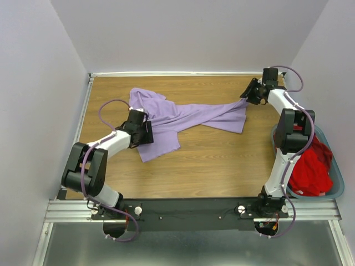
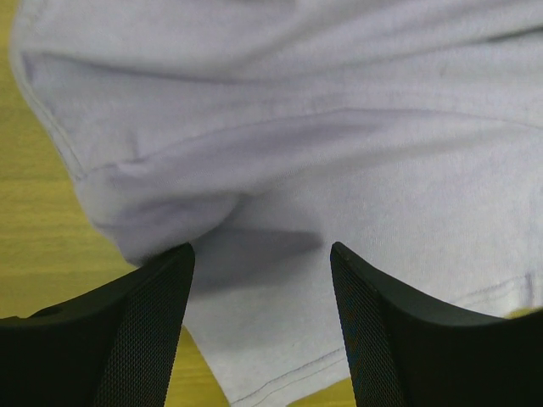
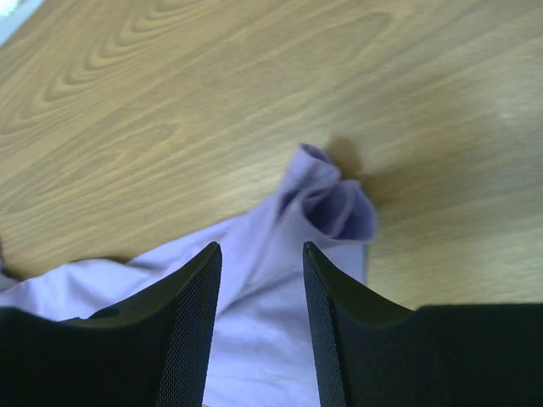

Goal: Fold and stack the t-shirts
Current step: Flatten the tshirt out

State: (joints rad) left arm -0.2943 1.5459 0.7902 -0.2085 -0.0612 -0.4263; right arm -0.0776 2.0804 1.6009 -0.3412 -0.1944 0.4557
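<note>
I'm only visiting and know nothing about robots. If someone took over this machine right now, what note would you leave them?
Left gripper: open, low over the lavender t-shirt, gripping nothing.
Right gripper: open, above that shirt's bunched far-right corner.
The lavender t-shirt lies on the table, stretched out, wrinkled and unfolded. The red t-shirt is heaped in the basket at the right edge.
Done: nothing folded yet.
Left: flatten and fold the lavender one, take out and fold the red one, then stack them.

Bare table [image 1: 222,166] in front; lavender t-shirt [image 1: 183,117] across the middle; basket [image 1: 339,185] (red t-shirt [image 1: 310,172] inside) at right edge
</note>
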